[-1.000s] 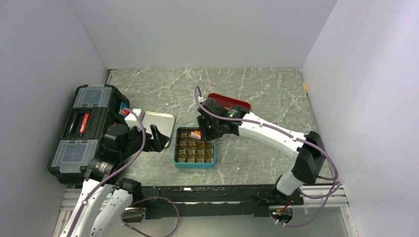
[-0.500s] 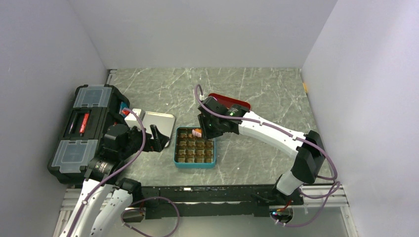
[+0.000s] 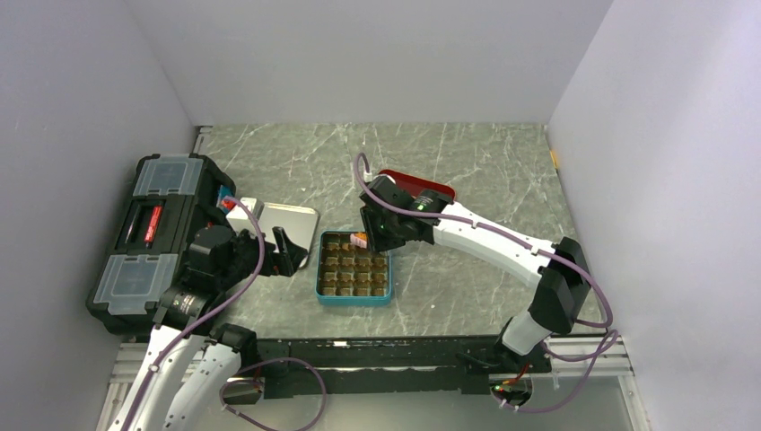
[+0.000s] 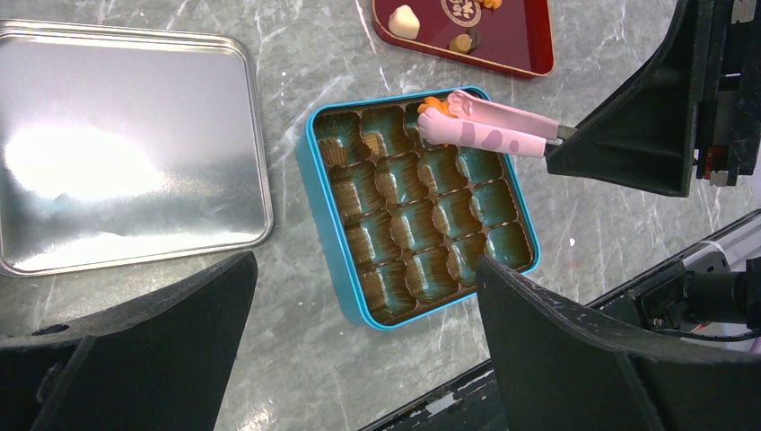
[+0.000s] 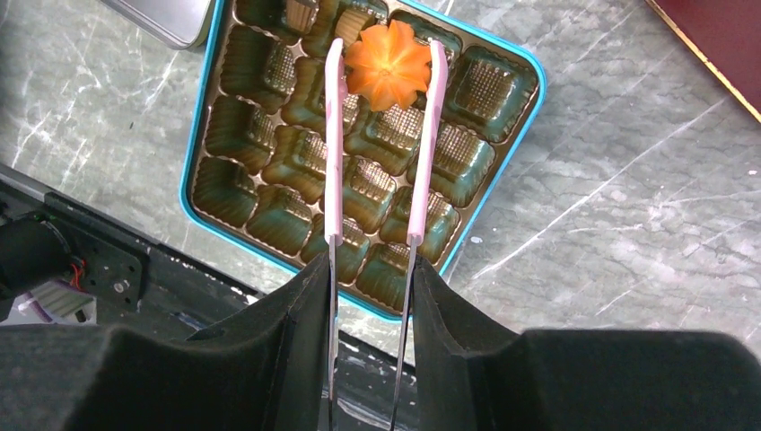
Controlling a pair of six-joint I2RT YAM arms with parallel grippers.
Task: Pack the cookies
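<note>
Your right fingers [image 5: 296, 314] squeezed thin pink tongs [image 5: 334, 162] shut on an orange flower-shaped cookie [image 5: 389, 65], poised over the teal compartmented tin's [image 5: 260, 130] far row, mid-table, likely for lowering in. Your left fingers [image 4: 135, 341] gaped wide, empty.

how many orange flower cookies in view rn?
2. One orange flower cookie pinched in the pink tongs over the teal tin; a second cookie, cropped, on the red tray. More may be hidden.

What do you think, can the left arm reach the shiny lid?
Probably yes. The left tool hangs open close by the shiny lid, which lies bare, with nothing between them.
</note>
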